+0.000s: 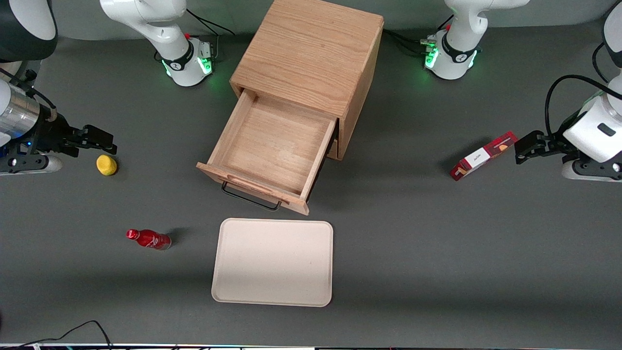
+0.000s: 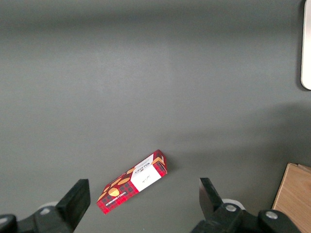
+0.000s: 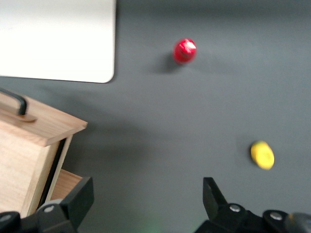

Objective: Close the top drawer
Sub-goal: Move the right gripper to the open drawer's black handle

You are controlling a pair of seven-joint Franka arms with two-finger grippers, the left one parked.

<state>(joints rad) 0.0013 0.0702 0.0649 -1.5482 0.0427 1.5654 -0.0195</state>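
Your top drawer (image 1: 272, 150) stands pulled far out of the cabinet (image 1: 311, 53), its handle (image 1: 250, 198) just above the tray (image 1: 273, 262). Your gripper (image 1: 99, 138) hangs at the working arm's end of the table, jaws spread and empty, high above the tabletop.

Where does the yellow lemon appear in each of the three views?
Front view: lemon lies on the table well below the open gripper, toward the working arm's end.
Right wrist view: lemon lies on the table.
Left wrist view: not in it.
Shared landmark: red bottle.
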